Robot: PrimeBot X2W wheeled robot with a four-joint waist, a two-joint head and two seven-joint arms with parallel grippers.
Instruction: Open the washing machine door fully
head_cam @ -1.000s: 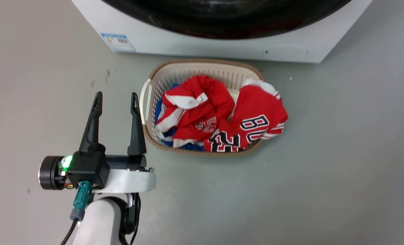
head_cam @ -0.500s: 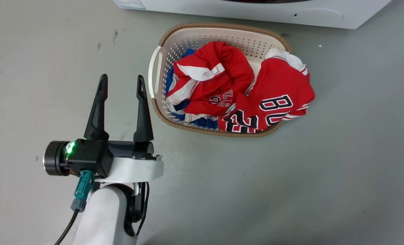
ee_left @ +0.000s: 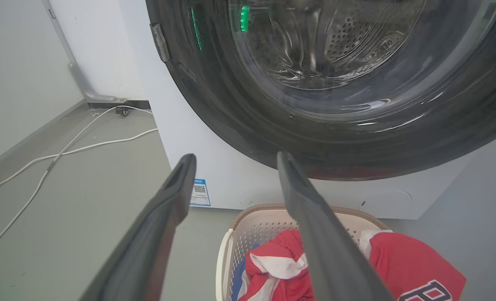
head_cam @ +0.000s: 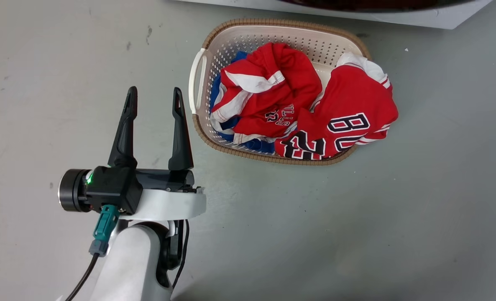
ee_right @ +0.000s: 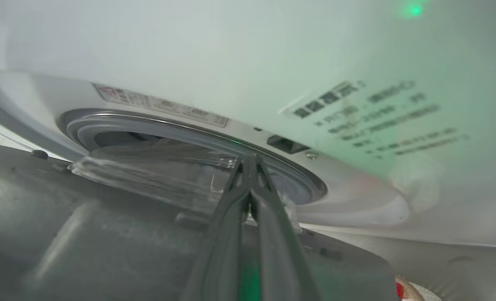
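The washing machine door (ee_right: 64, 234) stands ajar from the machine front (ee_right: 231, 50). The right gripper (ee_right: 248, 163), fingers pressed together and empty, lies along its inner face and may slip off. The left gripper (ee_left: 235, 159), spread open, hangs before the door; a wider swing could strike it.

Bare laundry corner, white front-loading washing machine (ee_left: 177, 125) on a grey floor (head_cam: 356, 230), plastic basket (head_cam: 206, 46) of red jerseys (head_cam: 356, 104) before it, loose white cables (ee_left: 106, 142) trailing beside a plain wall (ee_left: 18, 62)
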